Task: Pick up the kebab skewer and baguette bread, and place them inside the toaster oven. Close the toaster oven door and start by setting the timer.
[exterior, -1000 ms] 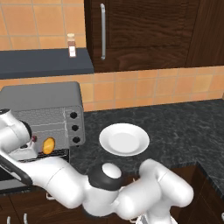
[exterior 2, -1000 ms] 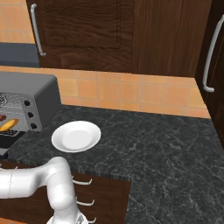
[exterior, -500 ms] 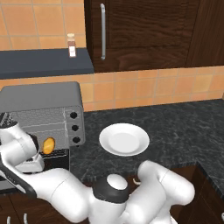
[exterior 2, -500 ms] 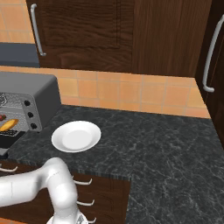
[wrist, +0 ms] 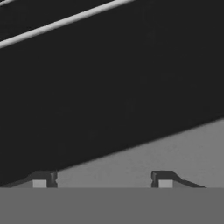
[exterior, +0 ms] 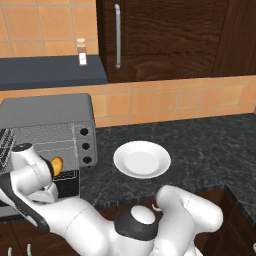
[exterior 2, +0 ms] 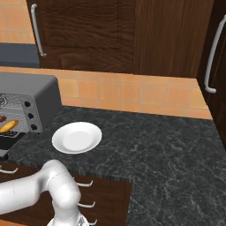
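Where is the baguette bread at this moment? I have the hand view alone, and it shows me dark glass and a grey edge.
Observer: The baguette bread lies on the rack inside the toaster oven.
Operator: And the kebab skewer?
Observer: The kebab skewer lies on the same rack, next to the bread.
Operator: What is on the counter?
Observer: A white plate with nothing on it, to the right of the oven's knobs.
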### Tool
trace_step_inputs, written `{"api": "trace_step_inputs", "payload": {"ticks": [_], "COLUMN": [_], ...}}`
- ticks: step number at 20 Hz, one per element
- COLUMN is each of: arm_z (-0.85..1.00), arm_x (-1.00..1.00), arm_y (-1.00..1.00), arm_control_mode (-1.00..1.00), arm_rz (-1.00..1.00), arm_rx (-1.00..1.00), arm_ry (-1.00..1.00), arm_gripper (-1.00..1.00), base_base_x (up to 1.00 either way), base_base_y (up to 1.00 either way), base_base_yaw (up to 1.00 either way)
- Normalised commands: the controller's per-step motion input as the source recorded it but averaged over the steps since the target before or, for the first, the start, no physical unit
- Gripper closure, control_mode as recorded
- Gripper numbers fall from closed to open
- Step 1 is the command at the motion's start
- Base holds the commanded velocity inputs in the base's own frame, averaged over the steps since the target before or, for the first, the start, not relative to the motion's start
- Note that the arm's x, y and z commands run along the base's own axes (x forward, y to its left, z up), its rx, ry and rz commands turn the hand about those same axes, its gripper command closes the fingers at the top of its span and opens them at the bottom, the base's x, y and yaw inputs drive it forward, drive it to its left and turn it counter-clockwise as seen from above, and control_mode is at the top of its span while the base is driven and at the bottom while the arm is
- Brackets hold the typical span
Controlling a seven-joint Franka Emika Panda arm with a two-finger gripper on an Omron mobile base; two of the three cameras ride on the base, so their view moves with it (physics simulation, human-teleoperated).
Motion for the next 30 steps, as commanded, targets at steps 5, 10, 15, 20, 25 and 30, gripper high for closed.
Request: {"api": "trace_step_inputs", "payload": {"ticks": [5, 10, 15, 20, 25, 30], "arm_z": [-0.2, -0.07, -0.04, -0.07, -0.01, -0.01], "arm_x": [0.23, 0.51, 0.32, 0.21, 0.23, 0.28], "arm_y": [-0.12, -0.1, -0.15, -0.16, -0.16, -0.11], "arm_control_mode": [-1.0, -1.0, -1.0, -1.0, -1.0, -1.0], "arm_rz": [-0.07, -0.03, 0.0, 0.0, 0.0, 0.0], "arm_rx": [0.0, -0.06, -0.09, -0.01, 0.0, 0.0], "arm_ry": [0.0, 0.0, 0.0, 0.0, 0.0, 0.0], "arm_gripper": [-1.0, -1.0, -1.0, -1.0, -1.0, -1.0], "base_base_x": [0.0, 0.0, 0.0, 0.0, 0.0, 0.0], "base_base_y": [0.0, 0.0, 0.0, 0.0, 0.0, 0.0], "base_base_yaw": [0.0, 0.0, 0.0, 0.0, 0.0, 0.0]}}
